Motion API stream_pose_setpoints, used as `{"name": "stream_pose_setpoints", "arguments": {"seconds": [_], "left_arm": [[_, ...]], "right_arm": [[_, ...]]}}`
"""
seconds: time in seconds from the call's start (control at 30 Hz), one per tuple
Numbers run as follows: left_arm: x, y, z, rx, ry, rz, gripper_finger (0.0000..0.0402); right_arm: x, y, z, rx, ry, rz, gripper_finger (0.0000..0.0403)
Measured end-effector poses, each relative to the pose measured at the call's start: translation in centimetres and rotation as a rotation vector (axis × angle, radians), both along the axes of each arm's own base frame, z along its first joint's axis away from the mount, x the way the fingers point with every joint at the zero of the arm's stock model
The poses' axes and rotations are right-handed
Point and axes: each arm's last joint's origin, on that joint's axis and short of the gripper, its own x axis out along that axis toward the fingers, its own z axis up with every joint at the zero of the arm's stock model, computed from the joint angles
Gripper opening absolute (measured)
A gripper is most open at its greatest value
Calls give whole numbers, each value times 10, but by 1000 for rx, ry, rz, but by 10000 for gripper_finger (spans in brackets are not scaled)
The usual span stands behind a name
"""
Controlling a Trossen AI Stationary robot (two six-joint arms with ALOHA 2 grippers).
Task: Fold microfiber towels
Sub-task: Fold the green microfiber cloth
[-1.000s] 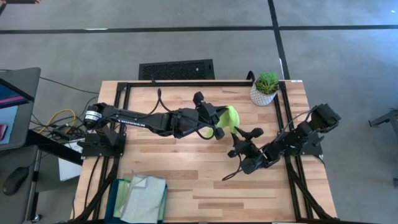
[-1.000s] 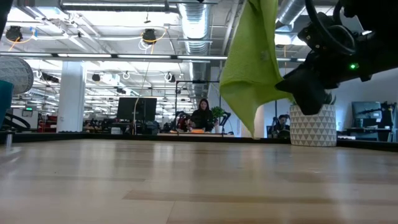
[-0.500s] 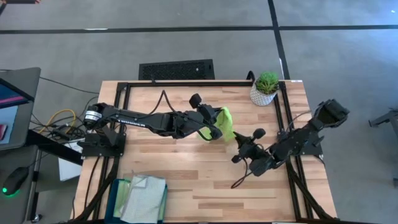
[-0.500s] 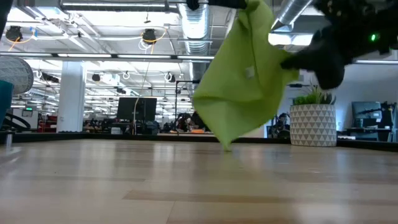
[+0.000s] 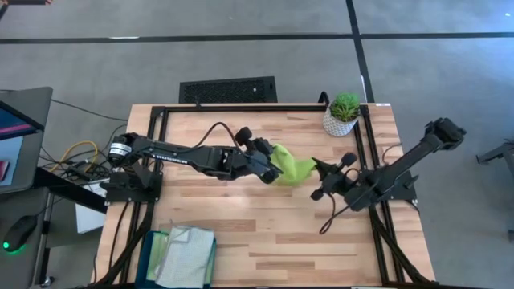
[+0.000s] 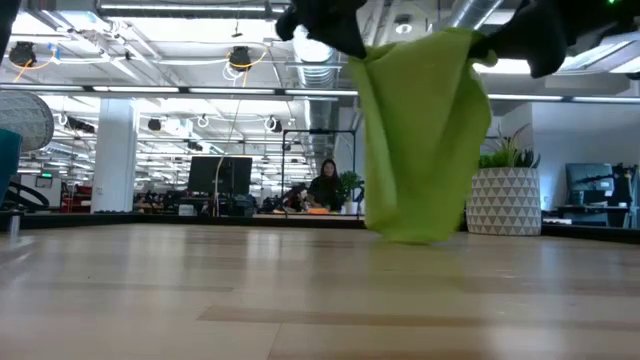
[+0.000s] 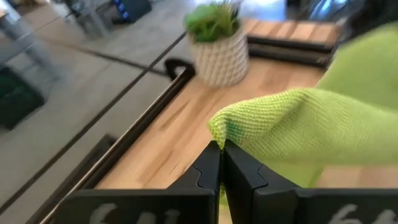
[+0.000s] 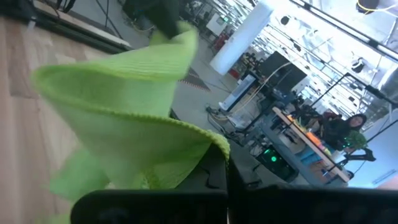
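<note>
One lime green microfiber towel is stretched above the table's middle between my two grippers. My left gripper is shut on its left end and my right gripper on its right end. In the low view the towel hangs as a broad sheet, and its lower edge comes down close to the tabletop; whether it touches there, I cannot tell. More towels lie in a teal bin at the near left. My left gripper pinches a bunched top corner of the towel between its two shut fingers. The fingers slant down from the table's left. The cloth hangs away below them. My right gripper pinches the towel's opposite top edge between its shut fingers. It comes in level from the table's right. The top edge runs slightly slack across to the other gripper.
A potted plant in a white pot stands at the far right, just beyond the towel. A black frame rail runs along the table's far edge. Bare wood lies between the bin and my right arm.
My right gripper has taken hold of the towel's free edge, then risen and drawn toward the table's right. My left gripper has tipped downward. The towel, which hung as a narrow drape from the left gripper alone, is now spread wide between both.
</note>
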Motion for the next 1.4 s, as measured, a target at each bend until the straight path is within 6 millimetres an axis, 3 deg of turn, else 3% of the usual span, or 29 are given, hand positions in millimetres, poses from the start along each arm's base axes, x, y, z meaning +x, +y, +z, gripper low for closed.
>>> {"name": "stream_pose_setpoints", "arguments": {"seconds": [0.4,0.77,1.1,1.4], "left_arm": [[-12,20,-11,29,118,180,0],[-19,54,-16,22,190,276,0],[-20,107,-10,66,170,356,0],[-26,134,29,195,91,204,0]], "right_arm": [[-13,-28,19,69,-27,9,2],[-11,-73,3,386,125,20,2],[-12,-117,35,507,147,-119,3],[-19,-154,76,453,103,-224,4]]}}
